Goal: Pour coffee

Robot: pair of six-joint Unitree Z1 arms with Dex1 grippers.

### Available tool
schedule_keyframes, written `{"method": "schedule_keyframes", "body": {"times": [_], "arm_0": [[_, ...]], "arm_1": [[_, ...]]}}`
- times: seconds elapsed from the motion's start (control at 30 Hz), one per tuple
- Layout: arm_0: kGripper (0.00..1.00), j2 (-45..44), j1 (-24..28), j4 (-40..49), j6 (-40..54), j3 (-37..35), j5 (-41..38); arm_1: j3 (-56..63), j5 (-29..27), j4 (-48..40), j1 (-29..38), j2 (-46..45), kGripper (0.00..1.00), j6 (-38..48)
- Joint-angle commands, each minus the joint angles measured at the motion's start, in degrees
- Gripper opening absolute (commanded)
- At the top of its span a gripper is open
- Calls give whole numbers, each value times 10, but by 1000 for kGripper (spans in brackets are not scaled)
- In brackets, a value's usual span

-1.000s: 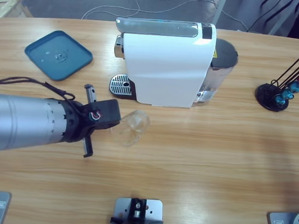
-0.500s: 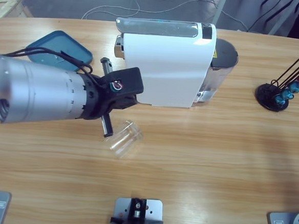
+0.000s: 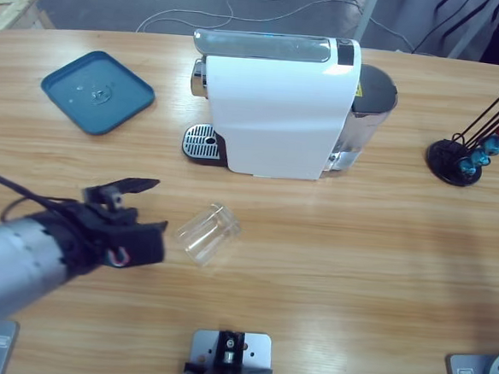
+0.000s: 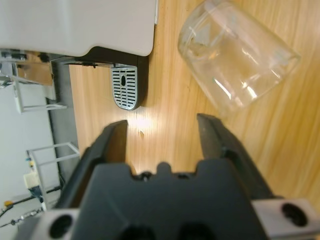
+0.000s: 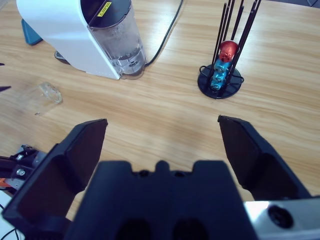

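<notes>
Glass tumbler [image 3: 208, 233] on side, empty, at 3 o'clock from left gripper [image 3: 132, 217]; fingers apart, nothing held; left arm nearer.

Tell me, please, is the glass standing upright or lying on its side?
On its side: the glass lies flat on the table, apparently empty, beyond the open left gripper.
</notes>
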Motion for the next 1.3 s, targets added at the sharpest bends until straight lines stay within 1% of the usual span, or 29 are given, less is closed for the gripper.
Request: {"method": "schedule_keyframes", "body": {"times": [0.03,0.13,0.3,0.47,0.57,0.63,0.73,0.8,0.83,0.9,1.07,1.2,1.3], "arm_0": [[991,50,-68,-84,2,47,59],[991,40,-94,-92,-10,58,90],[991,61,-103,-102,-12,59,99],[991,22,-152,-101,-27,77,146],[991,11,-155,-101,-36,86,162],[991,13,-154,-100,-61,87,174],[978,8,-145,-97,-155,73,184],[982,5,-145,-96,-207,35,178],[982,1,-140,-95,-249,11,175],[982,-24,-130,-92,-333,-11,170],[977,-119,-128,-76,-533,-21,149],[977,-154,-115,-54,-695,-23,118],[977,-152,-97,-53,-776,-36,92]], "arm_1": [[7,7,6,2,27,1000,-5],[7,7,6,2,30,1000,-5],[7,6,6,2,29,1000,-5],[8,4,6,2,27,1000,-4],[9,3,6,2,27,1000,-4],[9,3,6,2,26,1000,-4],[9,1,6,2,23,1000,-4],[9,1,6,2,22,1000,-4],[9,1,6,2,22,1000,-4],[9,0,6,2,22,1000,-4],[9,0,6,2,20,1000,-3],[9,0,6,2,22,1000,-3],[9,0,6,2,22,1000,-3]]}}
